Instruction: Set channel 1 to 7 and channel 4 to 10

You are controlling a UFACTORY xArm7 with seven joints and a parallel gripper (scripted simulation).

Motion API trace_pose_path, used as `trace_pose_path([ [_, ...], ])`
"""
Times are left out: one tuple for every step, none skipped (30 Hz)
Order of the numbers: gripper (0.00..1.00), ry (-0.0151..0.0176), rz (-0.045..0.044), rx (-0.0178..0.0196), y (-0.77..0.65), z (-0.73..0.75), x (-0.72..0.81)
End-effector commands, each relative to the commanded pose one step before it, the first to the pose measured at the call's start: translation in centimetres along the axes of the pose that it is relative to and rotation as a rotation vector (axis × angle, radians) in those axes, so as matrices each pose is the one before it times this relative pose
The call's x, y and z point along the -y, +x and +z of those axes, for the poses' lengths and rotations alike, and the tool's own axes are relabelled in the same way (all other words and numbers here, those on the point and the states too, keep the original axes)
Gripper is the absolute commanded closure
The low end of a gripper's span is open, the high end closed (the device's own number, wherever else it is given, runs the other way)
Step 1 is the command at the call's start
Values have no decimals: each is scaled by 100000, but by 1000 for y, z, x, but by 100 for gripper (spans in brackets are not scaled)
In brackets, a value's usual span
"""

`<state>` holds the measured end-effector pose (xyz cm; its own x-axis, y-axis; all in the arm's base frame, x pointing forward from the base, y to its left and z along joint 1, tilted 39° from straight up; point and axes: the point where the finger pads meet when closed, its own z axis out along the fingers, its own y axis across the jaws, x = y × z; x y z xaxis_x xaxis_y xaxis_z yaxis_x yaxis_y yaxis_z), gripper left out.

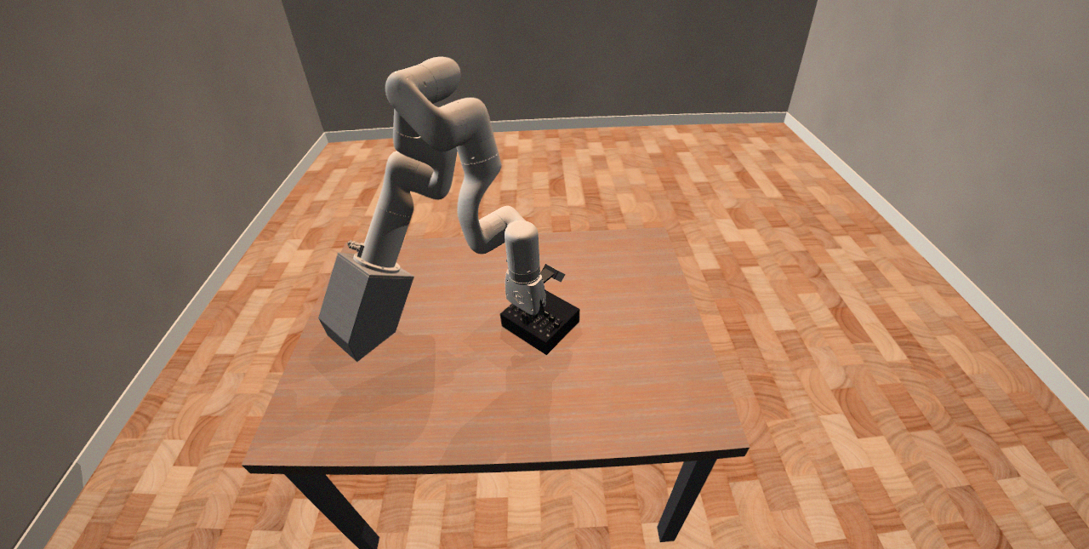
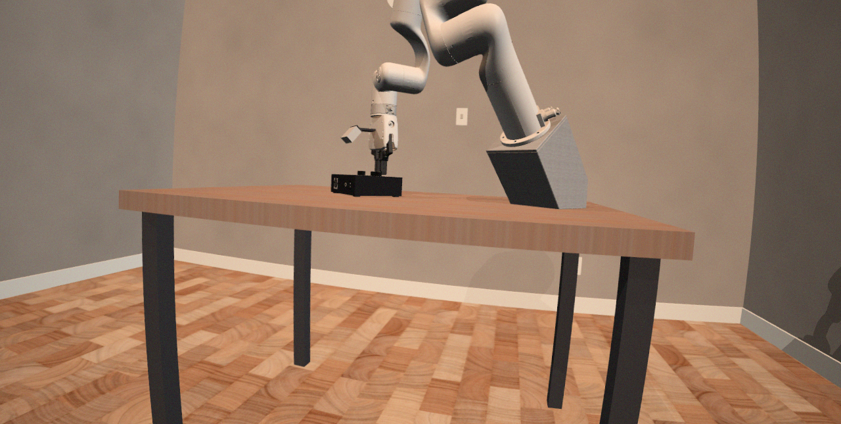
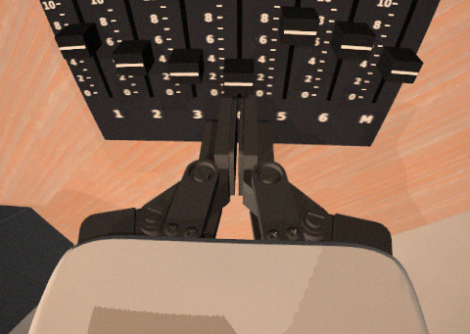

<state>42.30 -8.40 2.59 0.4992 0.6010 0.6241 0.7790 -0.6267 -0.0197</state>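
Note:
The black lighting desk (image 3: 235,21) stands flat on the table; it also shows in the top view (image 1: 539,322) and the exterior view (image 2: 366,185). In the wrist view the channel 1 cap (image 3: 76,39) has its line near level 5. The channel 4 cap (image 3: 238,75) has its line near level 1. My gripper (image 3: 239,117) (image 1: 530,307) is shut and empty, its fingertips right at the near side of the channel 4 cap and covering the label 4. It stands upright over the desk.
The other caps: channel 2 (image 3: 131,58) near 3, channel 3 (image 3: 186,67) near 2, channel 5 (image 3: 301,24) near 7, channel 6 (image 3: 354,40) near 5, master (image 3: 401,64) near 3. The arm's grey base (image 1: 363,304) stands to the desk's left.

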Motion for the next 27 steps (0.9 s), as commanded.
trace_pose_path([
  [100,-307,48,42,77,-81,-133],
  [100,0,0,0,32,0,0],
  [100,0,0,0,34,0,0],
  [100,0,0,0,36,0,0],
  [100,0,0,0,37,0,0],
  [100,0,0,0,39,0,0],
  [100,0,0,0,41,0,0],
  [100,0,0,0,42,0,0],
  [100,0,0,0,43,0,0],
  [100,0,0,0,45,0,0],
  [100,0,0,0,0,0,0],
  [100,0,0,0,0,0,0],
  [100,0,0,0,46,0,0],
  [100,0,0,0,48,0,0],
  [100,0,0,0,49,0,0],
  [100,0,0,0,50,0,0],
  [100,0,0,0,51,0,0],
  [100,0,0,0,53,0,0],
  [100,0,0,0,54,0,0],
  [100,0,0,0,55,0,0],
  [100,0,0,0,56,0,0],
  [100,0,0,0,57,0,0],
  [100,0,0,0,57,0,0],
  [100,0,0,0,58,0,0],
  [100,0,0,0,59,0,0],
  [100,0,0,0,60,0,0],
  [100,0,0,0,61,0,0],
])
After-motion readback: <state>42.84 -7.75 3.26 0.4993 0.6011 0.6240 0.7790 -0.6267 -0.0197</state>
